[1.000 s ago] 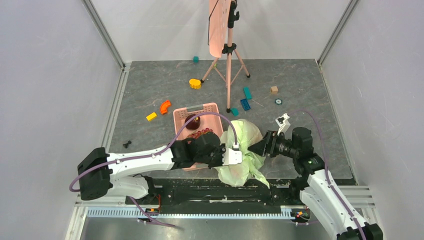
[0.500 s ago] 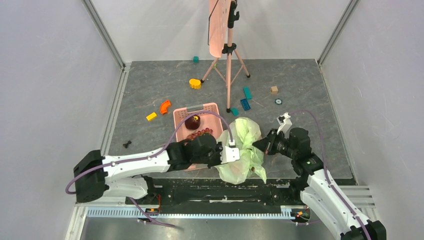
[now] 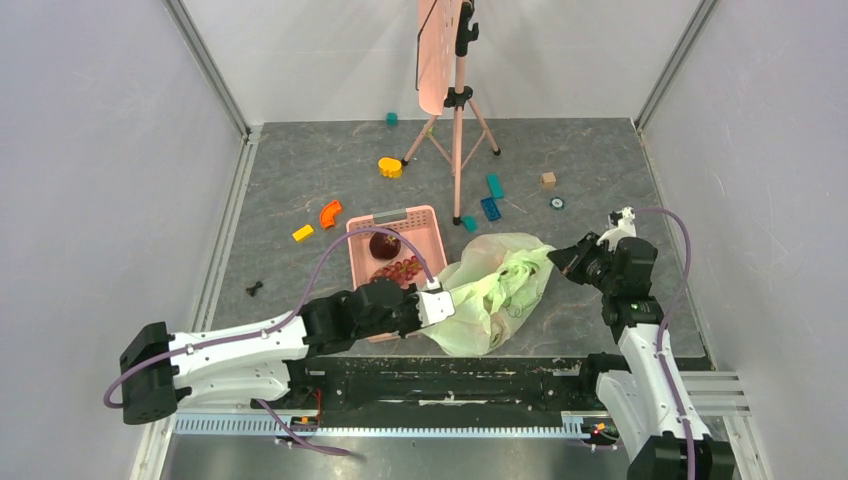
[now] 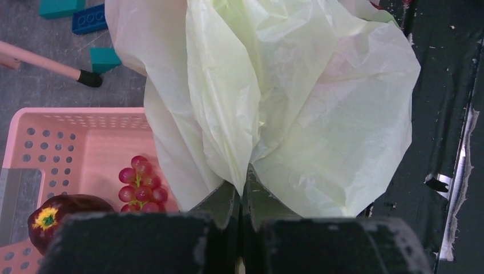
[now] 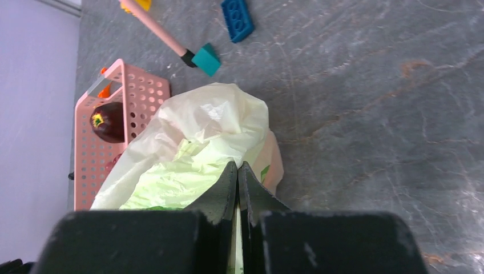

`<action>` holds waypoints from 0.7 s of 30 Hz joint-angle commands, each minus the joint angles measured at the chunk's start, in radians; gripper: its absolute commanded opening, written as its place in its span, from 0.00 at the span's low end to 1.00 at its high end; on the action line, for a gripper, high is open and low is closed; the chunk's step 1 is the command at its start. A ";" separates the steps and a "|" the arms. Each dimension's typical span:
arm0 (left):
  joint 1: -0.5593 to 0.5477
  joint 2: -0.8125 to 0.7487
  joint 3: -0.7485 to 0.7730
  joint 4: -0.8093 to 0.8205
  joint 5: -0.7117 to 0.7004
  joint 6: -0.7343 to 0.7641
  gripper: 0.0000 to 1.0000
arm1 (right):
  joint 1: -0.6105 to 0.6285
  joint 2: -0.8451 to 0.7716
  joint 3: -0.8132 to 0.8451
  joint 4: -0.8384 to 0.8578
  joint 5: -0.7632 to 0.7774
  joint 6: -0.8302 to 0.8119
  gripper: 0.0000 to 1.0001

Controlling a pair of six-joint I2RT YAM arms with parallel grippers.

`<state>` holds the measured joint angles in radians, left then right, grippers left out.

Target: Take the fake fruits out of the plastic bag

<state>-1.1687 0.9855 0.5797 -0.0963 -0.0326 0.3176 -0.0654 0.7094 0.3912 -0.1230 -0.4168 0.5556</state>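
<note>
The plastic bag (image 3: 495, 290), pale green and crinkly, lies stretched between my two grippers near the front of the table. My left gripper (image 3: 447, 300) is shut on a fold at the bag's left end, and thin film is pinched between the jaws in the left wrist view (image 4: 242, 182). My right gripper (image 3: 553, 256) is shut on the bag's right edge, and its closed jaws hold a strip of film in the right wrist view (image 5: 237, 166). The bag (image 4: 297, 103) fills most of the left wrist view and bunches up in front of the right jaws (image 5: 194, 148). The fake fruits are in a basket beside it.
A pink basket (image 3: 362, 232) just left of the bag holds a dark maroon fruit (image 3: 384, 244) and a grape bunch (image 3: 400, 270). A pink tripod stand (image 3: 457, 110) rises behind it. Small toy blocks lie around: yellow (image 3: 390, 166), orange (image 3: 330, 212), teal (image 3: 494, 185), blue (image 3: 490, 208).
My right gripper closed on the bag's edge and pulled it to the right and back. My left arm drew back to the left, so the bag is now spread wider.
</note>
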 commanded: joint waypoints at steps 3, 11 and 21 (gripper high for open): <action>-0.005 -0.053 -0.030 0.025 -0.055 -0.072 0.11 | -0.071 0.009 0.031 0.038 -0.008 -0.088 0.00; -0.005 -0.074 0.090 0.072 0.085 -0.090 0.57 | -0.071 -0.045 0.048 0.129 -0.225 -0.168 0.00; -0.005 0.139 0.363 0.048 0.176 0.019 0.81 | -0.042 -0.110 0.017 0.247 -0.338 -0.103 0.00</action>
<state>-1.1694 1.0199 0.8364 -0.0563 0.1059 0.2638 -0.1146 0.6243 0.3912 0.0200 -0.6861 0.4255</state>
